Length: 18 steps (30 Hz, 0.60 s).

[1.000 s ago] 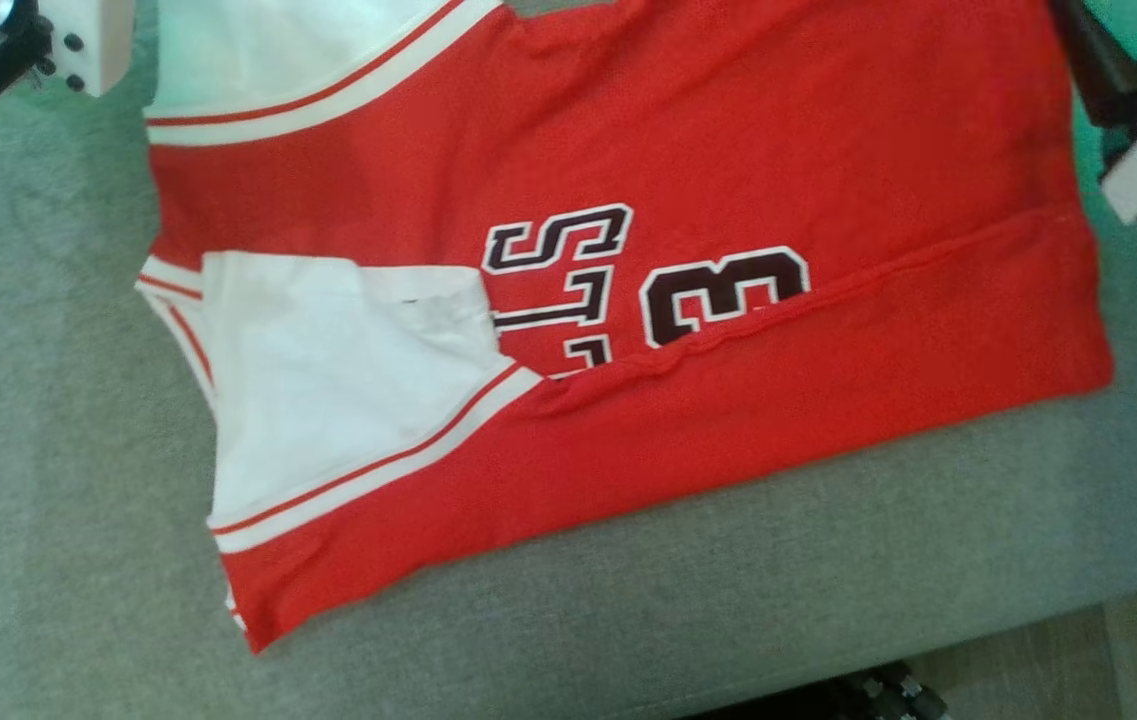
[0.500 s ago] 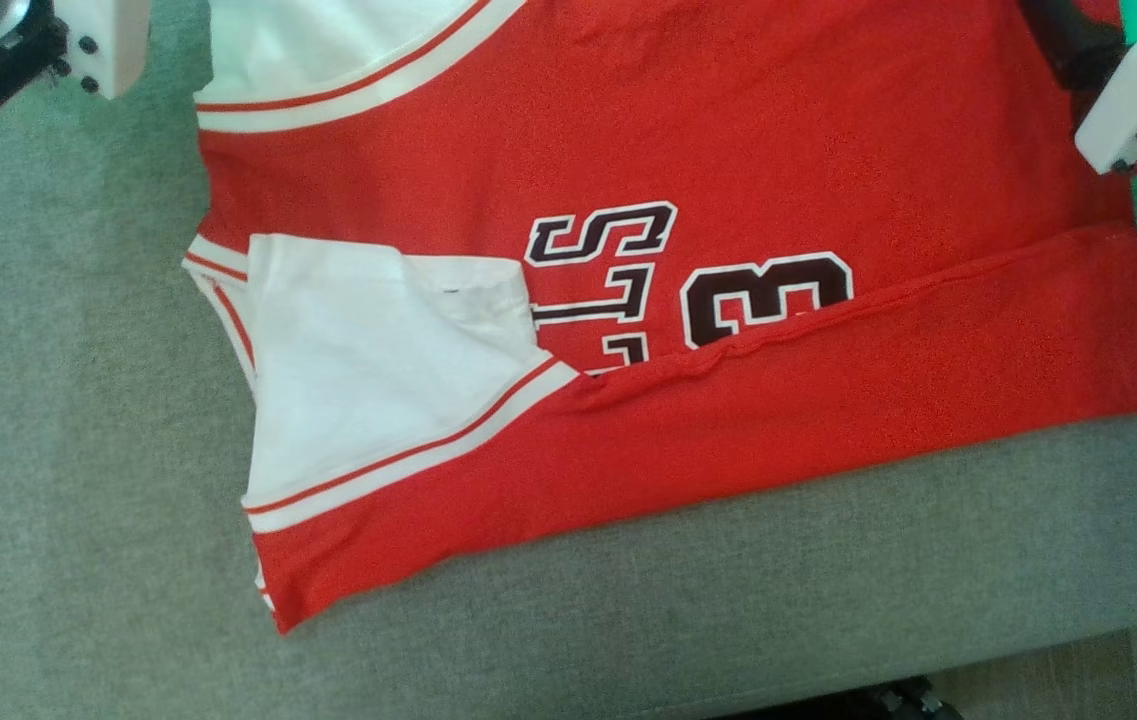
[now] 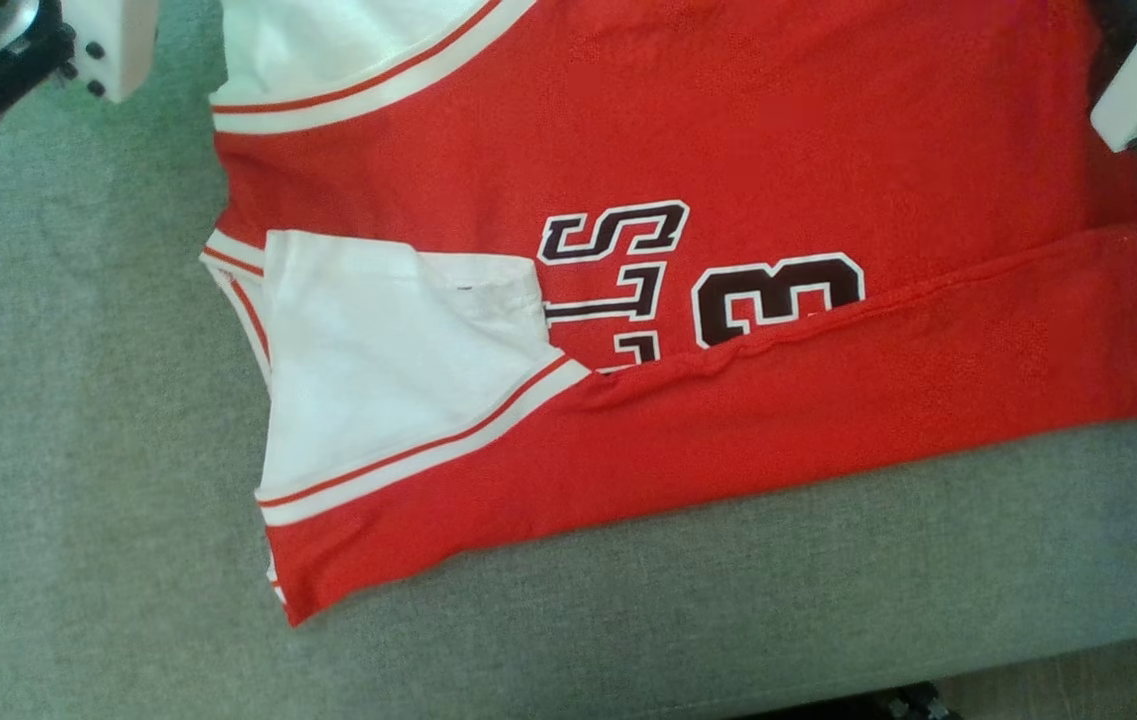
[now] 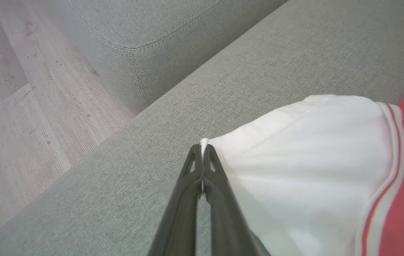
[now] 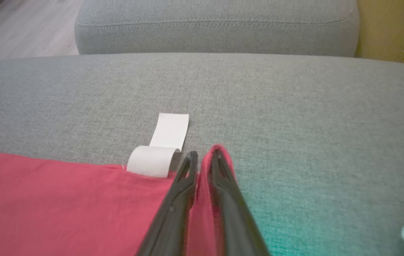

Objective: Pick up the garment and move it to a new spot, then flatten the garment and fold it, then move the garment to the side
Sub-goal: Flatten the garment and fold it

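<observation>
Right gripper (image 5: 203, 158) closing on a raised red fold of the garment (image 5: 63, 199); the rest of the red cloth lies flat to the fingers' left. White tag (image 5: 170, 133) curls out just left of the tips, onto the grey seat (image 5: 294, 106). Back cushion (image 5: 216, 28) far ahead, wood floor (image 5: 20, 28) beyond-left.

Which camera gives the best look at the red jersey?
The head view: the jersey lies spread on the couch, lettering and folded edge visible. The left wrist view shows its white corner pinched by the left gripper; the right wrist view, a red edge in the right gripper.
</observation>
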Motion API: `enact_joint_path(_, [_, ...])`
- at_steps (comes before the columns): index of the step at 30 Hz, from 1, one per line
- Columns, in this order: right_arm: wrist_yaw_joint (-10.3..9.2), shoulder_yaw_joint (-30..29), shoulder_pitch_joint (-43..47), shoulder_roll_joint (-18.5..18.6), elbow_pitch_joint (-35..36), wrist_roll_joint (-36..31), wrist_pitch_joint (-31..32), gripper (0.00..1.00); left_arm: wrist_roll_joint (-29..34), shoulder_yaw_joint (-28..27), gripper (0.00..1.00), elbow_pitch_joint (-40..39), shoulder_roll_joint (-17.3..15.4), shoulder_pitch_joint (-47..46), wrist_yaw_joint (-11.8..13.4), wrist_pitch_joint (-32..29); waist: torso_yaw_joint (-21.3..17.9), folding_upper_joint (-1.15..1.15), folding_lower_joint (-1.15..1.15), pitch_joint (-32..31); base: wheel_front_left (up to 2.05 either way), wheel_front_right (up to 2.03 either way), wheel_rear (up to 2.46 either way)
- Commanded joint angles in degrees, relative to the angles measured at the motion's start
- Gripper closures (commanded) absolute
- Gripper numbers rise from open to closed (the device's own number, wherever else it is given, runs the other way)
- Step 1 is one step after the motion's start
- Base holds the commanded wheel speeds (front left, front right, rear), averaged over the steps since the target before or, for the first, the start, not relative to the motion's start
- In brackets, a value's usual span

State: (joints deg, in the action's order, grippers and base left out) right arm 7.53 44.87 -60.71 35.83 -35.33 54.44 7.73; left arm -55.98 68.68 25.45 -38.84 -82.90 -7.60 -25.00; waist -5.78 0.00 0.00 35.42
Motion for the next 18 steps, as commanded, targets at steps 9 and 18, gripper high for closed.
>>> enact_joint_path(9, [-0.04, 0.65, -1.98, 1.76, -0.45, 3.1, -5.43, 1.0, 3.06, -1.8, 1.0, 1.77, -2.18, -6.04, 0.11, 9.63, 0.29, 0.0, 0.0, -1.32, 0.0, 0.0, 0.0])
enact_joint_path(18, [-0.04, -0.82, 0.78, 6.01, 2.78, 10.32, -9.33, 1.0, 5.04, -2.85, 1.0, 3.47, -1.32, -6.61, 0.13, 20.91, 1.99, 0.0, 0.0, -3.84, 0.0, 0.0, 0.0])
